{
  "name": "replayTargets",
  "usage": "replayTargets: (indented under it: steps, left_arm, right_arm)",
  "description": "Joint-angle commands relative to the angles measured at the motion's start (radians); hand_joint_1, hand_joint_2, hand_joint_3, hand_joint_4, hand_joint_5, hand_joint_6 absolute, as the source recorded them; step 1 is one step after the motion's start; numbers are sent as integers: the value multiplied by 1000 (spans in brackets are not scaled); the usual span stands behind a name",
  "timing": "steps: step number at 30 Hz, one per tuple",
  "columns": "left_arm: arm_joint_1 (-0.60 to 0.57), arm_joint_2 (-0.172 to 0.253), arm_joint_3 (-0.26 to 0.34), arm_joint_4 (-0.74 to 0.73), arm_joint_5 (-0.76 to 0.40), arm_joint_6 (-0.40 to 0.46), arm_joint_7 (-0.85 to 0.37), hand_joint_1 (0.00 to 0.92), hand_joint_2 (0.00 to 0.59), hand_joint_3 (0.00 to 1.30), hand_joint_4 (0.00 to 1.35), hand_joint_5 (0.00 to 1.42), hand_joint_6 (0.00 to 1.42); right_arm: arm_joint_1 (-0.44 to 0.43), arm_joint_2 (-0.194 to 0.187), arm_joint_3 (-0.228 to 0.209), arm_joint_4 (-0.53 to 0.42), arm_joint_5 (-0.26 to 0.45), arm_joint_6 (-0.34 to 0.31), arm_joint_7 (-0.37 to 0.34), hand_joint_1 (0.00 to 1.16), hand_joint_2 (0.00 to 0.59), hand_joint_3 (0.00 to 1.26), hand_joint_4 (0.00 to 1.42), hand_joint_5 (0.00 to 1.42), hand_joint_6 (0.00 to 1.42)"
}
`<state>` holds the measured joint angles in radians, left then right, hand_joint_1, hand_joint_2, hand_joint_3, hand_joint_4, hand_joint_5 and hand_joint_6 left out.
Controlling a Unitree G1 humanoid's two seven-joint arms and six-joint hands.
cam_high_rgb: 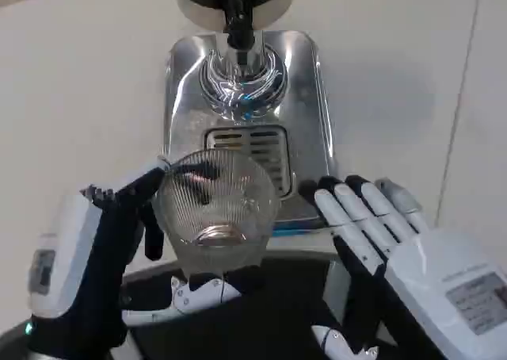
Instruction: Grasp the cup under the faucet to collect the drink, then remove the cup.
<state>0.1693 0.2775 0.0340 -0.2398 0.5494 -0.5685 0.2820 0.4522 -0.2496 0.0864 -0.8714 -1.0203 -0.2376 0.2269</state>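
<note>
Left hand grips the clear ribbed cup from its left side, fingers wrapped round the wall, holding it upright at near centre of the scene; right hand waits just right of the cup, fingers spread and apart from the glass, holding nothing. Far of both stands the steel dispenser base with its slotted drip grate and, farther still, the black faucet — the cup sits near of the spout, not under it. Judged next move: carry the cup straight away from the robot, vertical axis kept plumb — the left hand is already on it.
</note>
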Motion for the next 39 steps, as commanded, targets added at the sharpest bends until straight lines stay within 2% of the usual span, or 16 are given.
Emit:
replayTargets:
  steps: [1,12,20,24,28,39]
  left_arm:
    - [3,-1,15,7,-21,-31,8,803,0,1158,1162,1231,1424]
    - [12,-19,18,12,-57,-5,-15,802,0,1158,1162,1231,1424]
    - [-40,-47,22,77,-15,28,13,802,0,1158,1162,1231,1424]
    - [-108,-64,19,160,22,58,48,802,0,1158,1162,1231,1424]
    - [-201,-63,14,273,59,81,98,802,0,1158,1162,1231,1424]
    - [-487,-53,-46,623,89,100,235,802,0,1158,1162,1231,1424]
  right_arm:
    - [25,-2,6,9,-10,-20,-32,246,541,0,0,0,0]
    - [3,9,18,8,-21,0,-21,249,544,0,0,0,0]
    - [-18,34,13,12,-39,31,-24,249,545,0,0,0,0]
    - [-17,59,16,-3,-61,60,-8,252,555,0,0,0,0]
    - [-3,97,32,-32,-99,103,28,260,559,0,0,0,0]
    - [37,134,69,-91,-157,108,66,280,562,0,0,0,0]
